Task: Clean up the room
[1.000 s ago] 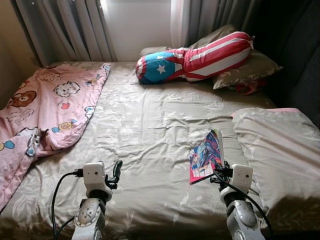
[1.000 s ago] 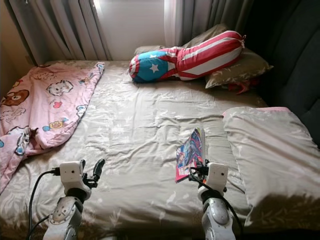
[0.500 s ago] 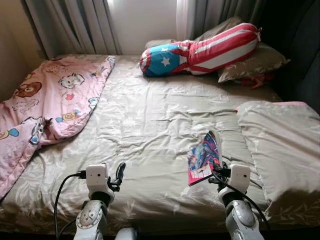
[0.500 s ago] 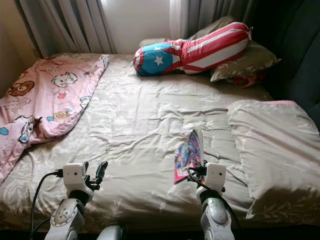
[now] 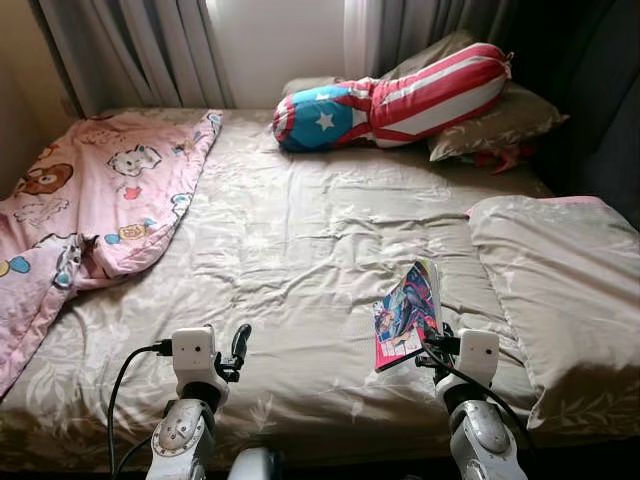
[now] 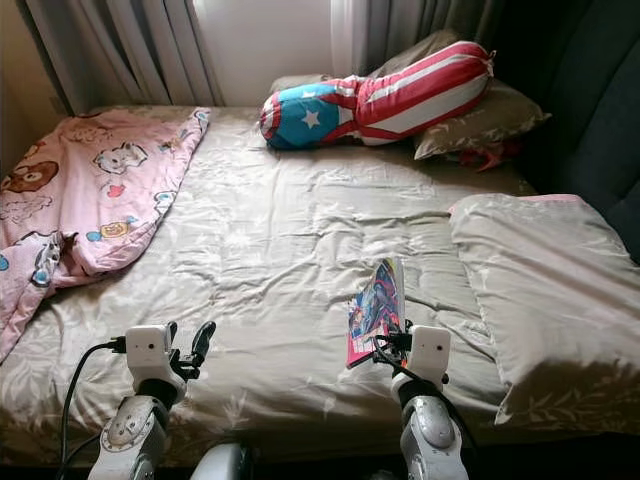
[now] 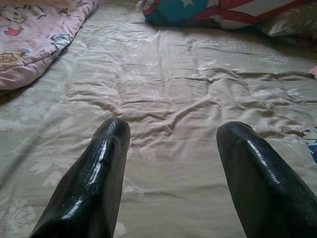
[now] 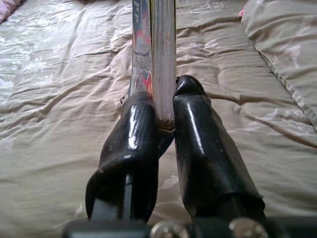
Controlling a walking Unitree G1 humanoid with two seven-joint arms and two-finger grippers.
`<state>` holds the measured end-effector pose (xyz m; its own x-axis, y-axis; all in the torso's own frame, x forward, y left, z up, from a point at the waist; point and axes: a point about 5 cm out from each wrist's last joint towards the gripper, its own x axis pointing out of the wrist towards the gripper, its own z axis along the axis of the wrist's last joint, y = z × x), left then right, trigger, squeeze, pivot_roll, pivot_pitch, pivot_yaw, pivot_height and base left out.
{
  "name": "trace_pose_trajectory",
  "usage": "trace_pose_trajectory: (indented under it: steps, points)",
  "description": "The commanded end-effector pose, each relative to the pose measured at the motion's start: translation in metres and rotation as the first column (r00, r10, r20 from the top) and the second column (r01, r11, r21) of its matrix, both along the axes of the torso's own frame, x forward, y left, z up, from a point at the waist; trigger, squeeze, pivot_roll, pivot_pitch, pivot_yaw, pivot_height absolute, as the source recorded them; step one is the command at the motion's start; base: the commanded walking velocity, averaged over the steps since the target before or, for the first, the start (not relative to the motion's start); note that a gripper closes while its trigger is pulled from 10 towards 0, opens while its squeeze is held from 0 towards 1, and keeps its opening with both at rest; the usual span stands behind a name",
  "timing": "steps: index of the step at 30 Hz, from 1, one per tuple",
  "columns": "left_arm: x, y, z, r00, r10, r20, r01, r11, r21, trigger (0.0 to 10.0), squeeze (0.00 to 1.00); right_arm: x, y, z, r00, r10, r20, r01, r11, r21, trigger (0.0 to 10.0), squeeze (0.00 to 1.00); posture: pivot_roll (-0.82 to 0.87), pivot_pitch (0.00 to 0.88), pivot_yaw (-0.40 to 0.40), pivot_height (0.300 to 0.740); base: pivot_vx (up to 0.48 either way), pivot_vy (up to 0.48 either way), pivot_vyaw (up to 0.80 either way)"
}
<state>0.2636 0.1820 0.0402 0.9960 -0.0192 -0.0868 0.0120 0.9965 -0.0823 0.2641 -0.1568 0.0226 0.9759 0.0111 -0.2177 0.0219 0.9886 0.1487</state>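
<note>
The right claw (image 8: 166,124) is clamped on the lower spine edge of a thin, colourfully printed book (image 5: 408,312), holding it tilted up on edge above the bed; an edge grip suits a flat item that offers no other purchase on soft bedding. The left claw (image 7: 171,144) hangs empty with its fingers spread wide over the crumpled beige floral bedsheet (image 5: 300,240), free for a second item. Beyond the book, a beige pillow (image 5: 560,290) lies to the right and a pink cartoon-print quilt (image 5: 90,210) is bunched to the left. At the headboard rests a red, white and blue star-patterned bolster (image 5: 390,105).
</note>
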Motion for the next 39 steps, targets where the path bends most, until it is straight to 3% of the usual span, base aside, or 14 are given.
trace_pose_trajectory:
  steps: [1,25,39]
  points:
    - [0.001,0.000,0.003,1.000,-0.005,0.007,0.005,1.000,0.002,10.0,0.00,0.004,0.001,0.006,0.999,0.001,0.039,-0.001,1.000,0.003,10.0,0.00,-0.06,0.010,0.003,0.646,0.000,0.000,0.00]
    - [0.003,0.002,0.004,1.000,-0.008,0.006,0.008,1.000,0.012,10.0,0.00,0.006,0.006,0.007,0.998,0.032,0.049,-0.033,0.999,0.016,10.0,0.00,-0.05,0.001,0.008,0.646,0.239,0.000,0.00]
    - [0.003,0.005,0.004,1.000,0.000,0.002,0.000,1.000,0.023,10.0,0.00,0.003,0.011,0.003,0.993,0.117,0.030,-0.116,0.993,-0.024,10.0,0.00,-0.05,0.022,0.010,0.646,0.336,0.000,0.00]
